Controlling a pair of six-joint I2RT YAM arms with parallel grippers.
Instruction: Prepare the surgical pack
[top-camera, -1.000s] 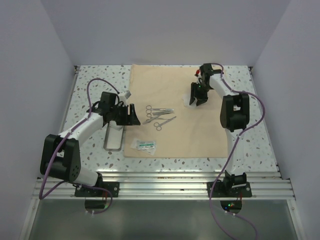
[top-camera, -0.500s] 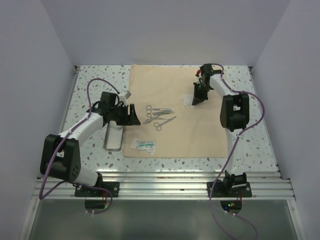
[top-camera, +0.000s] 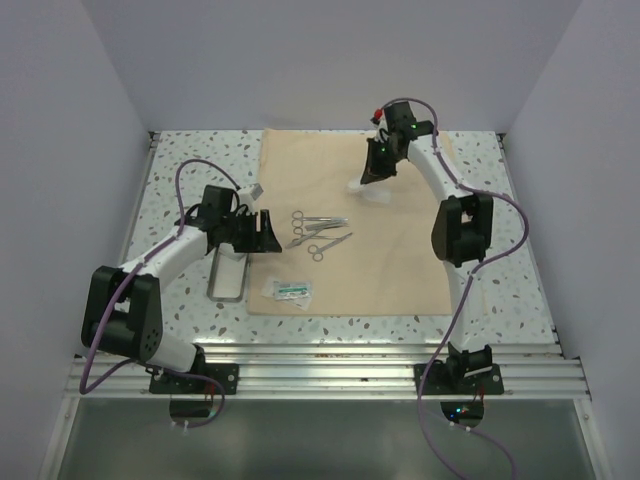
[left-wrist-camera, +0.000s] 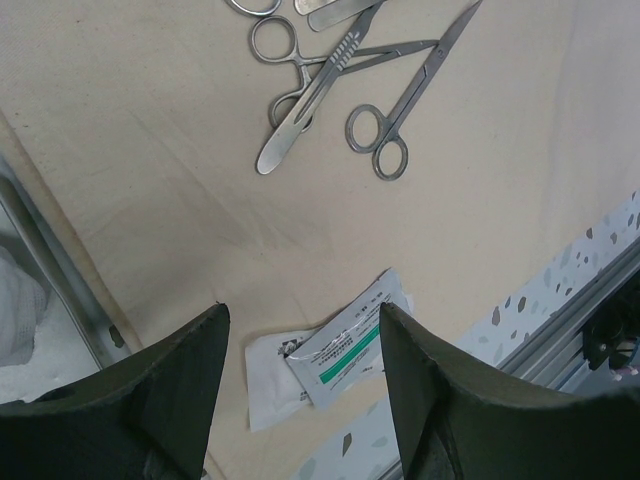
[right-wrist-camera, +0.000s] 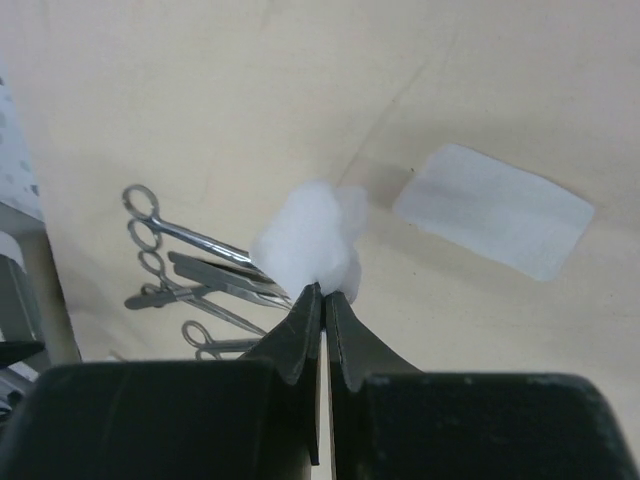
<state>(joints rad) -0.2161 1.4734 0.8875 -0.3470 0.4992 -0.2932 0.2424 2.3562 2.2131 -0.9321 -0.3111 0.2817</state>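
Note:
The surgical pack's beige cloth (top-camera: 350, 245) lies flat on the table. Silver scissor-like instruments (top-camera: 318, 232) lie on its left part and show in the left wrist view (left-wrist-camera: 330, 80) and the right wrist view (right-wrist-camera: 190, 280). My right gripper (top-camera: 374, 170) is shut on a crumpled white gauze piece (right-wrist-camera: 310, 240) and holds it above the cloth's far part. A flat gauze square (right-wrist-camera: 490, 210) lies on the cloth beneath it. My left gripper (top-camera: 262, 232) is open and empty, hovering over the cloth's left edge beside the steel tray (top-camera: 228, 275).
Two white packets (top-camera: 288, 290), one with a green stripe (left-wrist-camera: 350, 350), lie at the cloth's near-left corner. The tray (left-wrist-camera: 60, 290) holds something white. The speckled table (top-camera: 500, 270) ends in a metal rail at the front, with walls on the other sides.
My right gripper has risen and moved toward the far left, lifting the gauze piece off the cloth. The left arm has stayed put.

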